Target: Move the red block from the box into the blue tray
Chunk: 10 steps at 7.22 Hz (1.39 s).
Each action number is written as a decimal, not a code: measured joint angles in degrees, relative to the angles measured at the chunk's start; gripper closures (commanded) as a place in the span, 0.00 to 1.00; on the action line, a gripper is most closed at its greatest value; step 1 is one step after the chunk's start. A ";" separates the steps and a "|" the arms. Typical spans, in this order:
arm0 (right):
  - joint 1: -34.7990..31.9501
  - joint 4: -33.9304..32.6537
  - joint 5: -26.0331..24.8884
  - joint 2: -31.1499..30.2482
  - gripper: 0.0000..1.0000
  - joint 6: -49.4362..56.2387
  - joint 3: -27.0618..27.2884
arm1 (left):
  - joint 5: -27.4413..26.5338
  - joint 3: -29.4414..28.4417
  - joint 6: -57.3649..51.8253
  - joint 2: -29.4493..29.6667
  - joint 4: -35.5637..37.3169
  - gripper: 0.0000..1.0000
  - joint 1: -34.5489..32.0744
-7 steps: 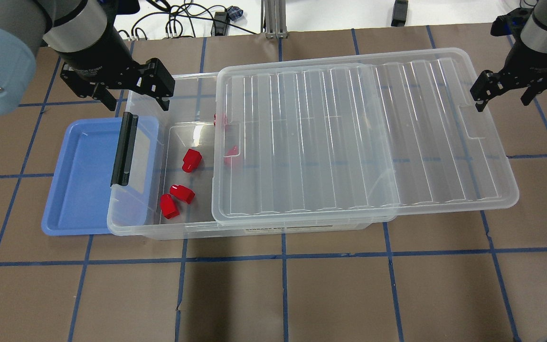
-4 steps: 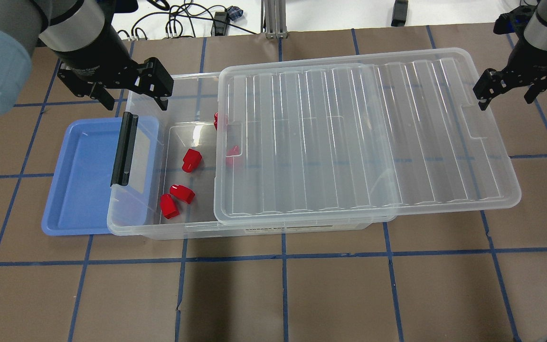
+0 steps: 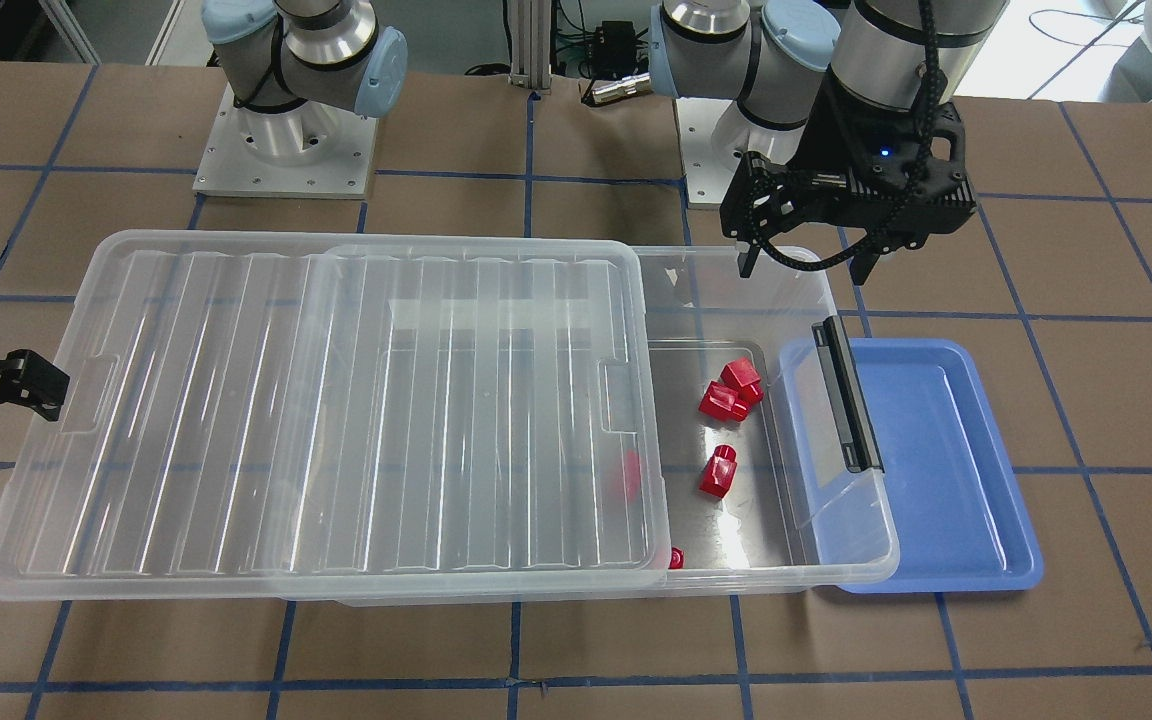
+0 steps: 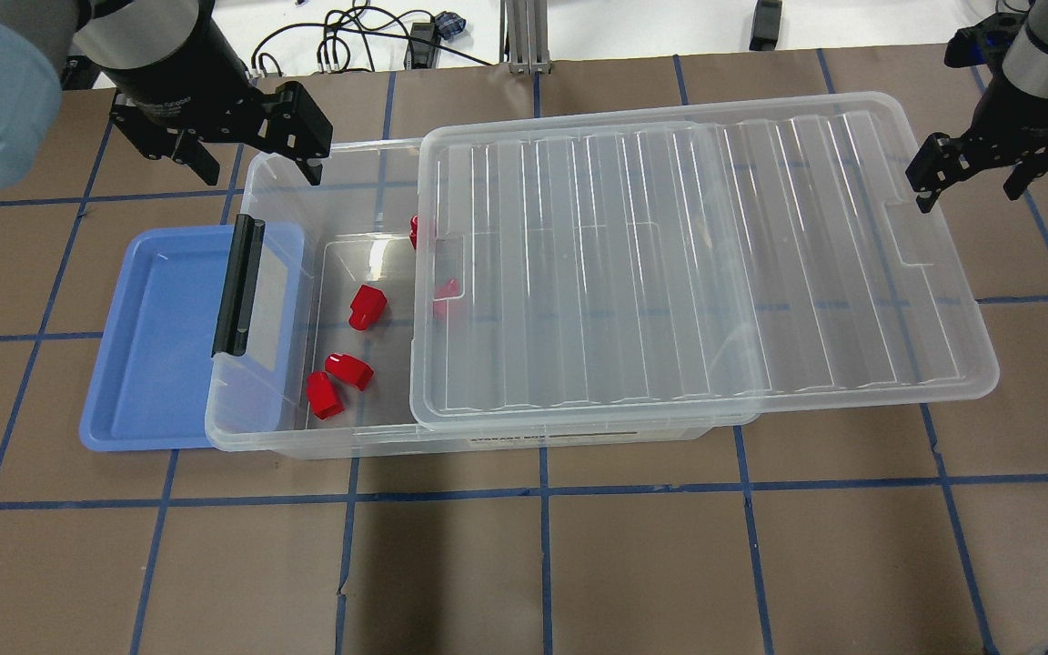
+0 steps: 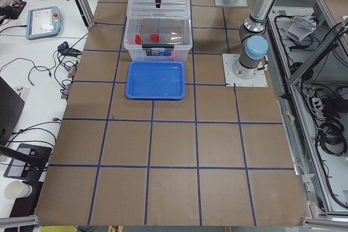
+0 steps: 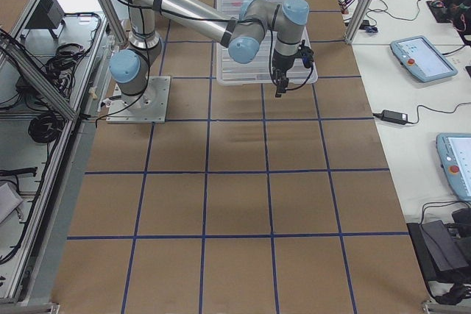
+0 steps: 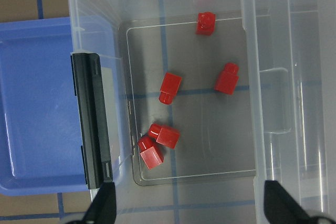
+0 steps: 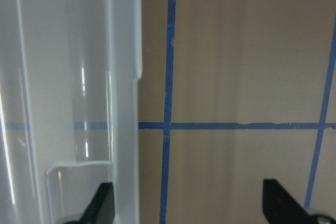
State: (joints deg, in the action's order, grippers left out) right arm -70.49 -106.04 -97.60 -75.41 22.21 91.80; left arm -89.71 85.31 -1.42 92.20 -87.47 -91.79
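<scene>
At the uncovered end of the large clear plastic box (image 4: 351,441), small red plastic blocks (image 4: 366,307) lie inside; the shallow light-blue plastic tray (image 4: 151,337) sits partly under that end's rim. The left gripper (image 4: 256,162) hovers above this end and the right gripper (image 4: 968,186) off the opposite end, both with jaws wide and empty

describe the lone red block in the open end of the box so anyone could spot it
Find the clear box and its uncovered end beside the blue tray. On the floor there, the red block lies alone, while two others huddle together nearer the robot.
</scene>
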 measured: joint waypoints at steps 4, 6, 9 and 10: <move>0.00 -0.04 -0.50 0.00 0.00 0.01 0.16 | 0.21 2.63 -4.37 7.35 9.63 0.00 0.30; 0.00 -0.04 -0.63 -0.05 0.00 -0.11 0.15 | 0.09 8.39 -5.73 9.04 14.60 0.00 1.01; -0.16 0.69 -0.13 -1.27 0.00 -0.75 -0.07 | 0.34 15.80 -5.94 11.55 23.78 0.00 1.30; -0.30 1.54 0.07 -2.60 0.00 -1.14 -0.06 | 0.41 18.30 -6.02 12.42 27.64 0.00 1.29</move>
State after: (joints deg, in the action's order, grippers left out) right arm -70.79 -104.50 -97.53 -78.02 21.07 91.74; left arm -89.30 103.61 -7.44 104.61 -59.84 -90.50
